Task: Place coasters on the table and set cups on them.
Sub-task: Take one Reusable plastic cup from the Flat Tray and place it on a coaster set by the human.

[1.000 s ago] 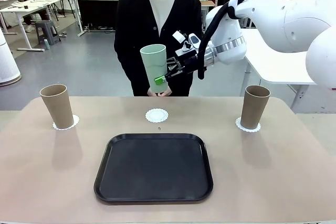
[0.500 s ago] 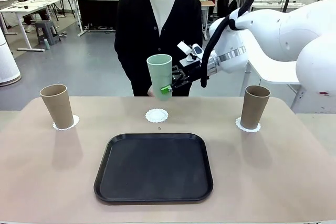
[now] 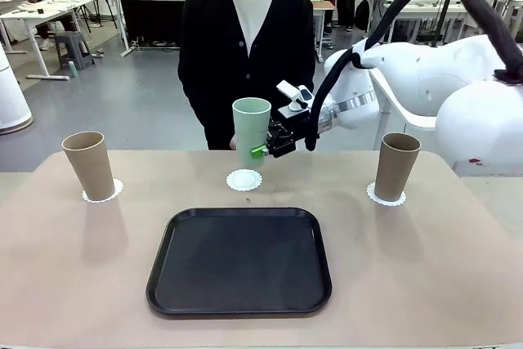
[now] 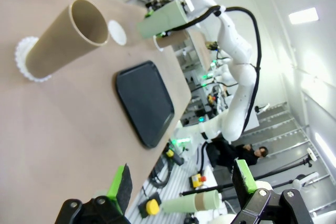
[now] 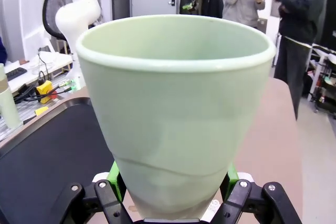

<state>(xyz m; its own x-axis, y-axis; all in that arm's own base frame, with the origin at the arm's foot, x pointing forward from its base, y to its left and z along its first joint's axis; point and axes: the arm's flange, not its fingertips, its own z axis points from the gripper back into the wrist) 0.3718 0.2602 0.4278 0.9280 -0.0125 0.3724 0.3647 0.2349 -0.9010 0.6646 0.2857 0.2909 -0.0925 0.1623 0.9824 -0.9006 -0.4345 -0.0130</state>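
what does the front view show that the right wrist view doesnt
Front view alone: the whole table, both brown cups, left and right, each standing on a coaster, the bare middle coaster just under the raised green cup, and the person's dark cardigan behind it.

Right wrist view alone: a close look at the right gripper with its green pads pressed on the cup's lower sides.

Both: the green cup, upright in the right gripper, and the black tray.
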